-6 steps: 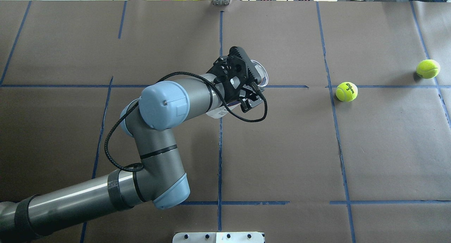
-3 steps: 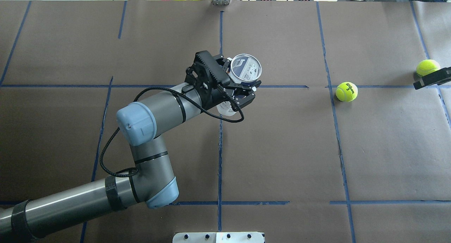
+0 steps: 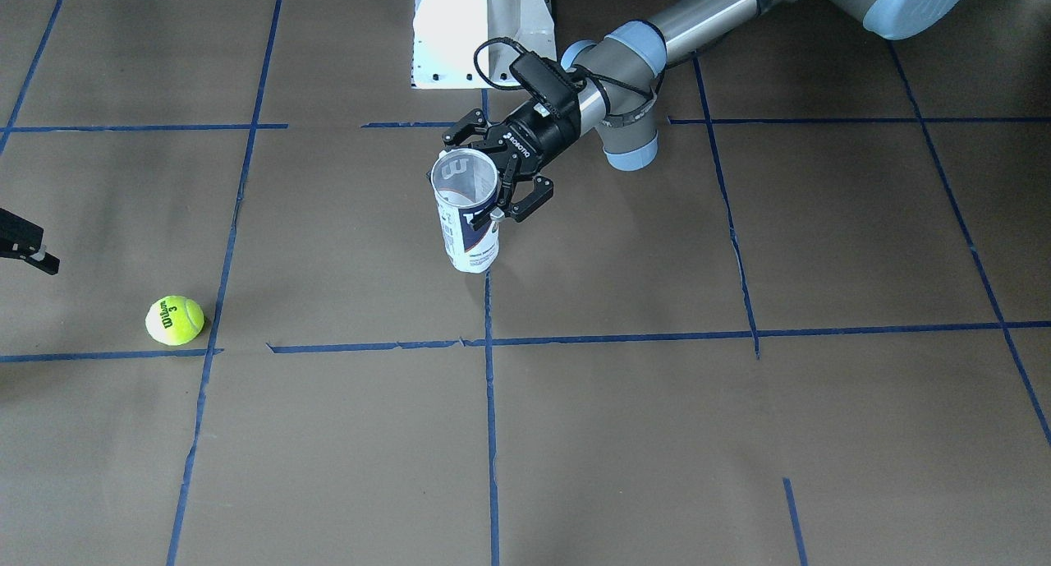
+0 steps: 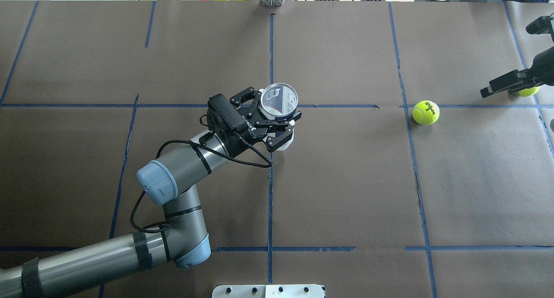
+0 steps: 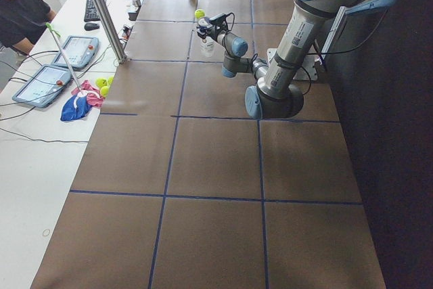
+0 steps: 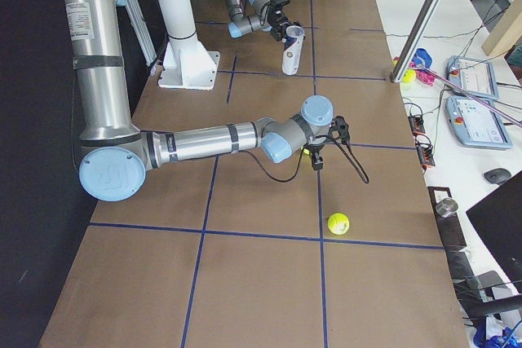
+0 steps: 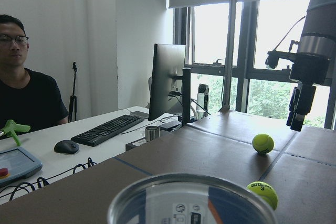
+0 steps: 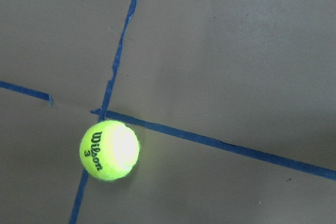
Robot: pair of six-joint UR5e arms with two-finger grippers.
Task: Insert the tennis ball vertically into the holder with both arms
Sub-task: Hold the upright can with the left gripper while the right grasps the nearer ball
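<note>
The left gripper has its fingers clamped round the holder, upright and mouth-up mid-surface. The tennis ball lies well to its right, with a second ball beyond, under the right gripper. I can't tell whether those fingers are apart. I'd come down squarely over a ball and hold the holder plumb.

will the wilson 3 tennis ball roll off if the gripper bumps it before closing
Probably yes: the tennis ball sits free on flat brown paper with nothing against it, so a glancing touch should send it rolling. Its fuzzy felt likely grips well once squeezed, and it should feel light for its size.
</note>
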